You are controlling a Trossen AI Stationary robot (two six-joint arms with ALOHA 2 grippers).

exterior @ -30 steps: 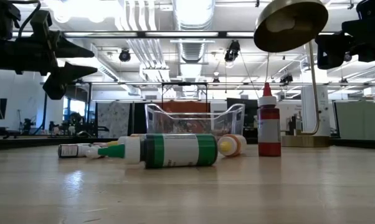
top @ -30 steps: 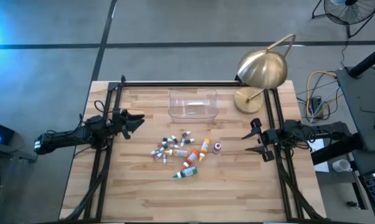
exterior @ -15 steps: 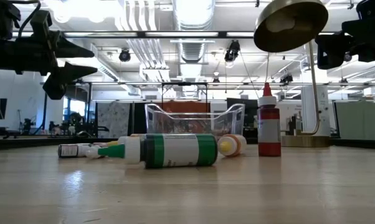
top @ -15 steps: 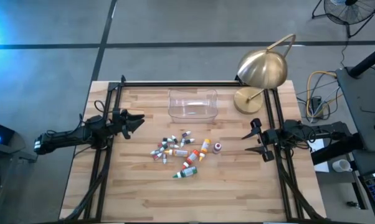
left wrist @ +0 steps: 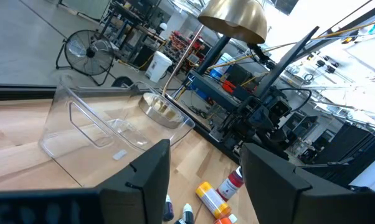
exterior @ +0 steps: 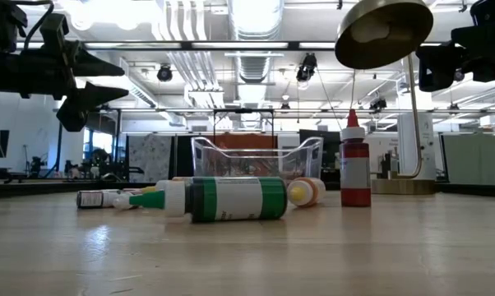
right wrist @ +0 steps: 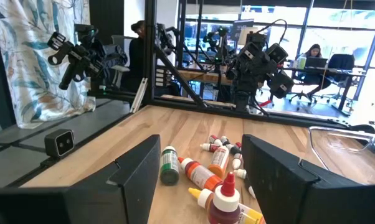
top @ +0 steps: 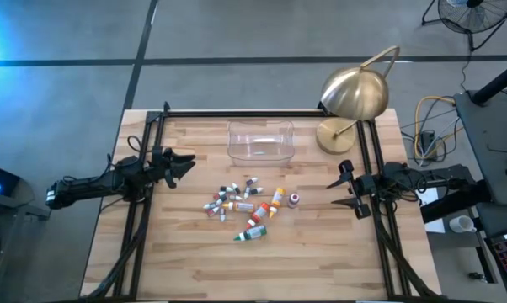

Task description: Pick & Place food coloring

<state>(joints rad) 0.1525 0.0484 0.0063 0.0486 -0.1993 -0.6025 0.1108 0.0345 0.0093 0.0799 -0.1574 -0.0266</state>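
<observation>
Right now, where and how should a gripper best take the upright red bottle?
Probably by the red bottle's body below the white collar, jaws closing across its width. It stands upright, apart from the pile, so coming from above or from the open right gripper's side looks clear. The cap is narrow and tapered, likely slippery.

I find no change to log against the earlier pictures. Left gripper (top: 184, 162): position matches, off the clear tub's (top: 260, 141) left side. Right gripper (top: 343, 188): position matches, off its right. Food coloring (top: 245, 207): cluster lies as before, near the tub.
</observation>
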